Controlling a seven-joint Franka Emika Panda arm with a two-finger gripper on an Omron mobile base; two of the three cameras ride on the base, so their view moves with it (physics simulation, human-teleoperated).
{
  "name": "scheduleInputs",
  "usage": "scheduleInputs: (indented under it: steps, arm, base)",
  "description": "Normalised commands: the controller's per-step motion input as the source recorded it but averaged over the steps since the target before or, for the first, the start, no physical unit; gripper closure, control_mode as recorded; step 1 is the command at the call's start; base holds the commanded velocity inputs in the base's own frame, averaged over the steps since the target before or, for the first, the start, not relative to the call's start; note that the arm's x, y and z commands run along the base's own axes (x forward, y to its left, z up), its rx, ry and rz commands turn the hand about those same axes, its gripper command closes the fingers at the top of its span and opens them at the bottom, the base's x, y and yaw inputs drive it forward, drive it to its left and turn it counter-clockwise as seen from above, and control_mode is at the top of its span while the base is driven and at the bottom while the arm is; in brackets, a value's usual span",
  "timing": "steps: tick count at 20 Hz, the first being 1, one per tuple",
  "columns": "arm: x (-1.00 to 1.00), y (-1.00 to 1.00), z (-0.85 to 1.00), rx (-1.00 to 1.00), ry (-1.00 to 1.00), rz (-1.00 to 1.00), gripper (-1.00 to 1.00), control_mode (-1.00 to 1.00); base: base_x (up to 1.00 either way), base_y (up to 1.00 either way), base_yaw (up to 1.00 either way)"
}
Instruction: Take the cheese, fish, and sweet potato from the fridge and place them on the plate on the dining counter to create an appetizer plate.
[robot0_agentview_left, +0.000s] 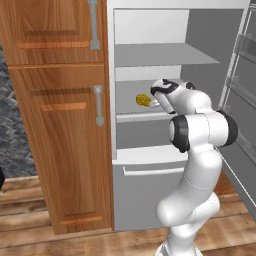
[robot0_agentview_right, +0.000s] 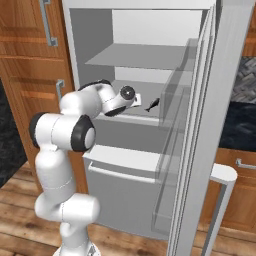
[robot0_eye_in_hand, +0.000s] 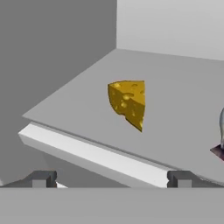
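Gripper (robot0_eye_in_hand: 112, 178) spread wide (holding nothing), just short of the cheese (robot0_eye_in_hand: 127, 103) on the fridge (robot0_agentview_left: 150, 117) shelf.

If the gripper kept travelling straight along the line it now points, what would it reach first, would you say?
Most likely the cheese. The open gripper points into the fridge, and the wedge sits on the shelf almost dead ahead, nothing between. Depth is hard to judge; if low, the shelf's front edge might come first.

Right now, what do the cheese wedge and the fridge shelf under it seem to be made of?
Cheese: yellow-orange, matte, with round holes, like a firm holey cheese. Fridge shelf: flat, uniform grey with a white front edge, probably plastic or painted metal; the rendering leaves that open.
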Motion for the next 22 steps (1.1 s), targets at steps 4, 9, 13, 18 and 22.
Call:
scheduleInputs:
  steps: [4,9,13,18,22]
  arm:
    - [0.25,0.00,-0.18,0.00,0.00,0.00,-1.00,-1.00]
    - [0.30,0.00,-0.13,0.00,0.00,0.00,-1.00,-1.00]
    - [0.35,0.00,-0.01,0.00,0.00,0.00,-1.00,-1.00]
    - [0.37,0.00,-0.01,0.00,0.00,0.00,-1.00,-1.00]
    - [0.36,0.00,-0.04,0.00,0.00,0.00,-1.00,-1.00]
  base:
    - [0.00,0.00,0.00]
    - [0.00,0.00,0.00]
    - [0.00,0.00,0.00]
    - [0.00,0.00,0.00]
    - [0.00,0.00,0.00]
